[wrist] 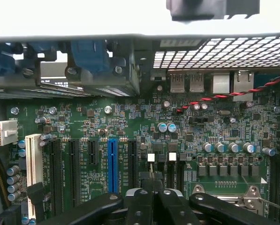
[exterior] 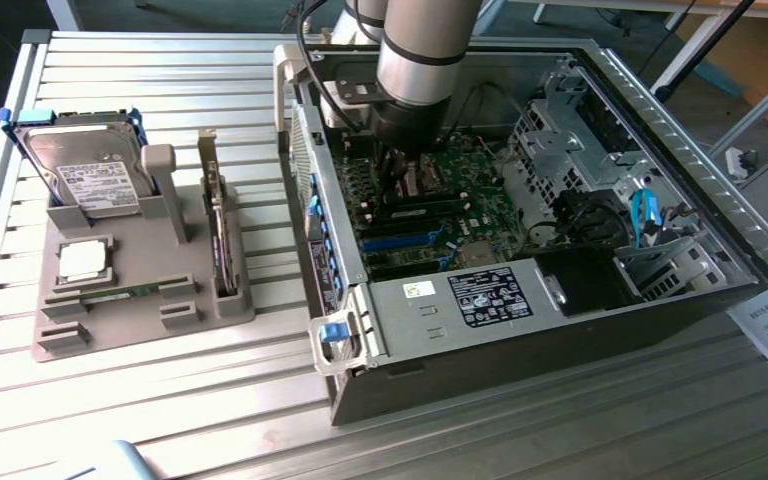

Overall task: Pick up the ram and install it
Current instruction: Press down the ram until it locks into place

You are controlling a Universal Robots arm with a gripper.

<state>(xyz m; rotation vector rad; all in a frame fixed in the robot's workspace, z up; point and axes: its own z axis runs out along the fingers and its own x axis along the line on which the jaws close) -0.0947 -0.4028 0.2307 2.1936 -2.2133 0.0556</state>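
Observation:
The ram, a narrow green stick, lies flat in the front of the grey holder at the exterior view's left. My gripper is far from it, inside the open computer case, low over the motherboard. Its two black fingers are shut together right above a black memory slot with a white latch. A thin pale line runs along that slot from the fingertips. Whether it is a board's edge held in the grip I cannot tell.
The holder also carries a silver hard drive, a square processor chip and an upright card. Black and blue expansion slots lie beside the memory slots. Case walls, a drive cage and cables surround the arm.

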